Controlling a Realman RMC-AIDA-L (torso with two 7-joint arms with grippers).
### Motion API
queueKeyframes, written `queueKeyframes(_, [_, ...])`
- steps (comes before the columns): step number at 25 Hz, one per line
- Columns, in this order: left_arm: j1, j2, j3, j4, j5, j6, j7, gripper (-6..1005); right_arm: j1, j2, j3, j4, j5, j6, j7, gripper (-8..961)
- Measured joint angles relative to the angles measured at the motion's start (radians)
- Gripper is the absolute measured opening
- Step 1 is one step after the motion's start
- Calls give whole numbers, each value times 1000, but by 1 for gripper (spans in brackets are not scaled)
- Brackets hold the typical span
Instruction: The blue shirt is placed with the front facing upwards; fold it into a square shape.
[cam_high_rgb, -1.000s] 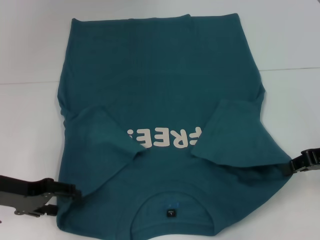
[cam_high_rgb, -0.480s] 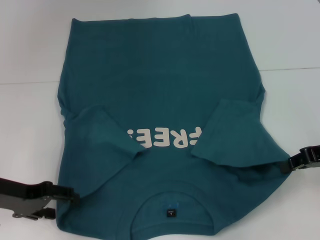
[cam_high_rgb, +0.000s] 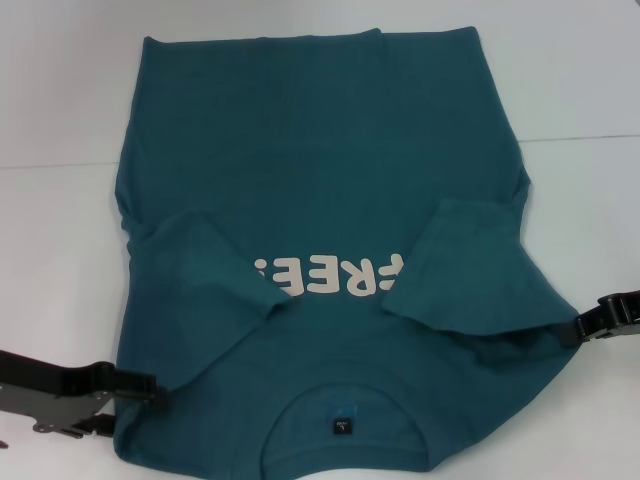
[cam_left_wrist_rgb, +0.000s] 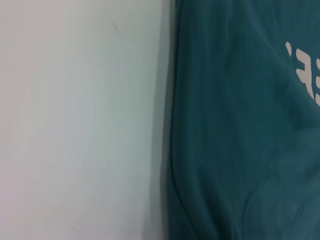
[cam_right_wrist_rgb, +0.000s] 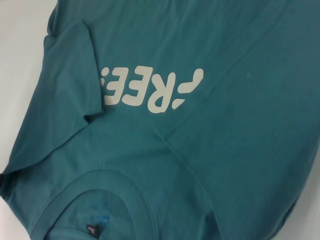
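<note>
- Head view: one dark teal-blue cotton T-shirt (cam_high_rgb: 330, 200) with cream "FREE" lettering (cam_high_rgb: 325, 276) fills the frame's centre on a white table (cam_high_rgb: 60, 90), collar at the bottom edge, both short sleeves folded inward. One black left gripper (cam_high_rgb: 150, 392) touches its lower-left edge; one black right gripper (cam_high_rgb: 578, 331) touches the right edge. The right one grips cloth; whether the left one does cannot be told.
- Left wrist view: shirt covers the right half, bare table the left.
- Right wrist view: shirt fills the frame; one small black tag (cam_right_wrist_rgb: 91, 230) at the bottom.
</note>
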Motion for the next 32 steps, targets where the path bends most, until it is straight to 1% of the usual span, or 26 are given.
queueKeyframes(8, [-3,1,2,-1,3,-22,-9,809,2,0,0,2,1,1,-5,49])
queueKeyframes(13, [-6,0,39,-1,20,-27,-10,807,5,-1,0,2,1,2,-7,47])
queueKeyframes(16, [-12,0,54,-3,28,-31,-10,591,7,-2,0,2,2,2,-7,48])
queueKeyframes(22, [-14,-1,56,-2,28,-31,-5,461,12,-2,0,2,2,6,-9,49])
queueKeyframes(27, [-15,-1,78,1,31,-33,-4,353,16,-3,0,2,2,6,-9,48])
queueKeyframes(32, [-15,-1,80,6,43,-35,-2,148,16,-3,6,2,2,7,-10,47])
